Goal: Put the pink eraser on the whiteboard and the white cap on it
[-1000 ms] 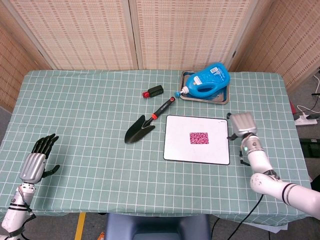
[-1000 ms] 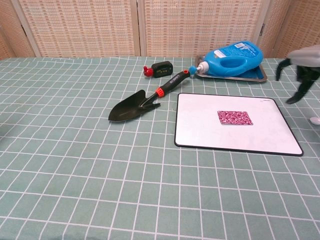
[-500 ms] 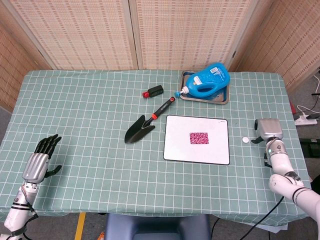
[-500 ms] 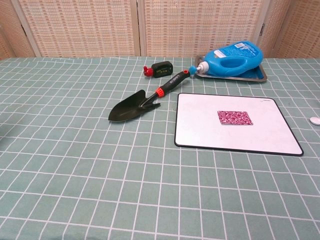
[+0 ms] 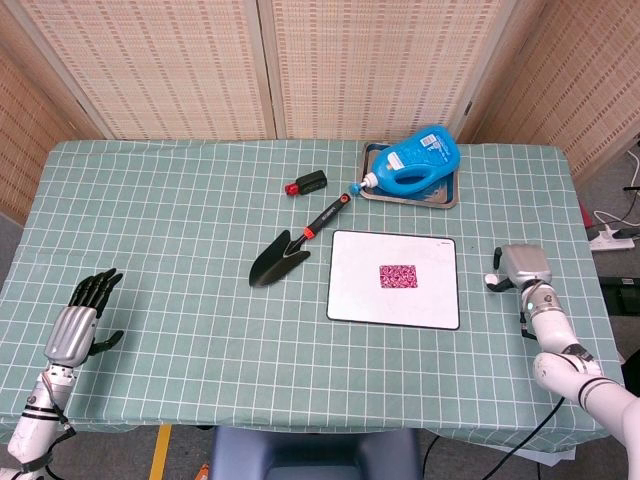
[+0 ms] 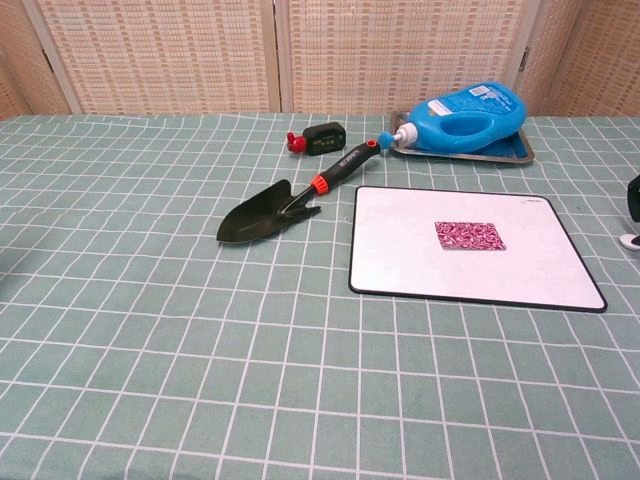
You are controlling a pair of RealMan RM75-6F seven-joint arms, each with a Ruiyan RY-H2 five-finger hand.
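Left hand: brushed-silver back plate, black segmented fingers, white forearm behind it ringed by a thin black band at the wrist. Right hand: same silver-grey shell seen from the back, dark fingers barely peeking out beneath, a small teal-green light on the white wrist. Glossy white arm segments further down on the right, split by a black ring, with a dark cable trailing under.

Looks like a robot lab setup: table with a green checked tablecloth, woven folding screens at 12 o'clock, power strip at 3 o'clock.
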